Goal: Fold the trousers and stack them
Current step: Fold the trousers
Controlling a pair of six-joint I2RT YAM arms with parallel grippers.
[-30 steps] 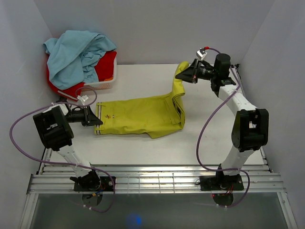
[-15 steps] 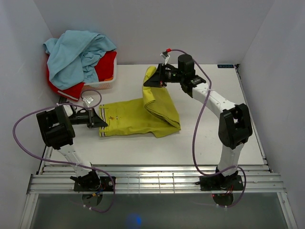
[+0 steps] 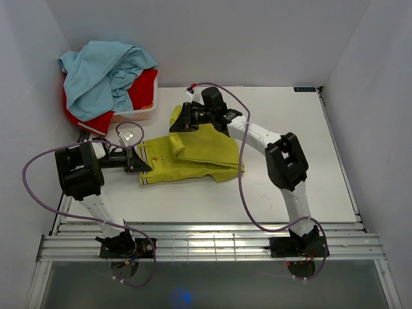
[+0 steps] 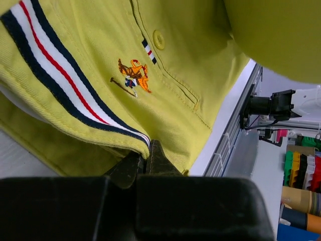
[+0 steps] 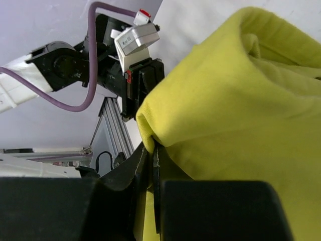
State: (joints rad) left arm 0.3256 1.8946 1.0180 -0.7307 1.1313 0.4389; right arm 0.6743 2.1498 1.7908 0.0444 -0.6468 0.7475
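Note:
The yellow-green trousers [image 3: 199, 154] lie across the middle of the table, their leg end doubled over toward the waistband. My left gripper [image 3: 140, 162] is shut on the trousers' waistband edge with its navy, white and red stripe [image 4: 75, 85], the jaws pinching the cloth [image 4: 146, 155]. My right gripper [image 3: 177, 122] is shut on the folded leg end of the trousers [image 5: 210, 100], holding it lifted above the waist part; its jaws pinch a fold of cloth [image 5: 152, 145]. In the right wrist view the left gripper [image 5: 143, 80] shows just beyond the held cloth.
A white basket [image 3: 138, 114] at the back left holds a light blue garment [image 3: 106, 71] over a red garment [image 3: 141, 87]. White walls close in the table on three sides. A slotted metal rail [image 3: 212, 241] runs along the near edge.
My right arm has swept left across the table, carrying the leg end over the trousers toward the waistband. My left gripper has shut on the waistband and shifted slightly right.

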